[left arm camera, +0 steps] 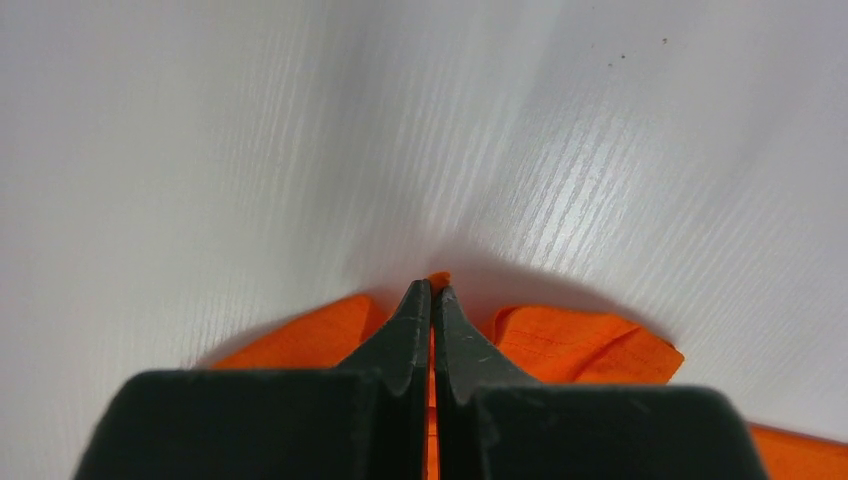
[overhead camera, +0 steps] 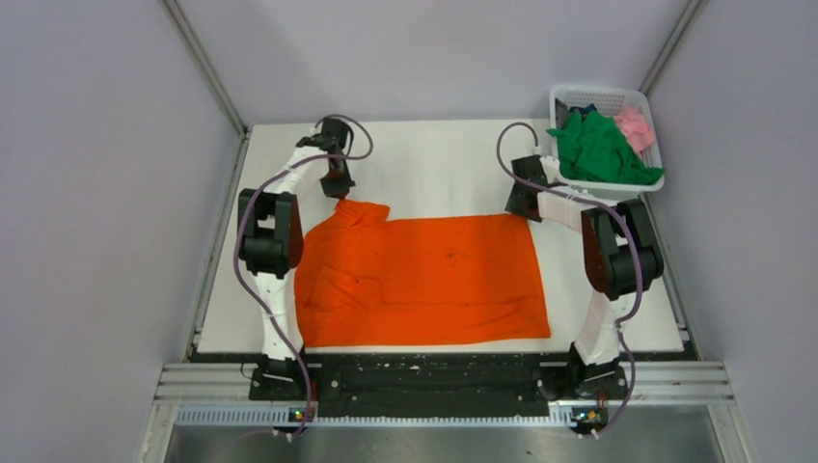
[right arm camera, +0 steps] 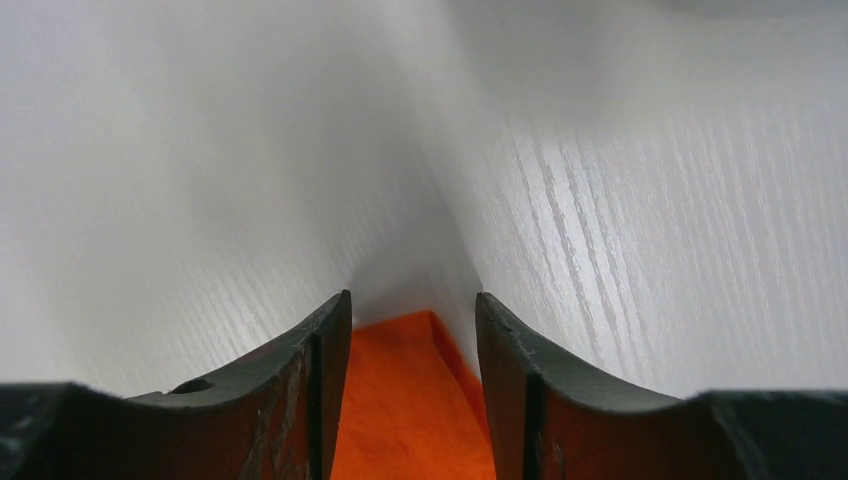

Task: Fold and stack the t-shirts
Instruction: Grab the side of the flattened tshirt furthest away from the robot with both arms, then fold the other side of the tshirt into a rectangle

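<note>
The orange t-shirt (overhead camera: 424,280) lies spread wide on the white table, partly folded at its left side. My left gripper (overhead camera: 338,185) is at its far left corner, shut on a pinch of orange cloth (left arm camera: 570,345); a thin strip shows between the jaws. My right gripper (overhead camera: 521,207) is open at the far right corner, with the orange corner (right arm camera: 410,390) lying between its fingers (right arm camera: 325,360). The green t-shirt (overhead camera: 598,149) and the pink t-shirt (overhead camera: 635,125) sit in the basket.
The white lattice basket (overhead camera: 603,96) stands at the back right corner of the table (overhead camera: 434,164). Grey walls close in the sides and back. The arm bases stand on a black rail (overhead camera: 434,376) at the near edge.
</note>
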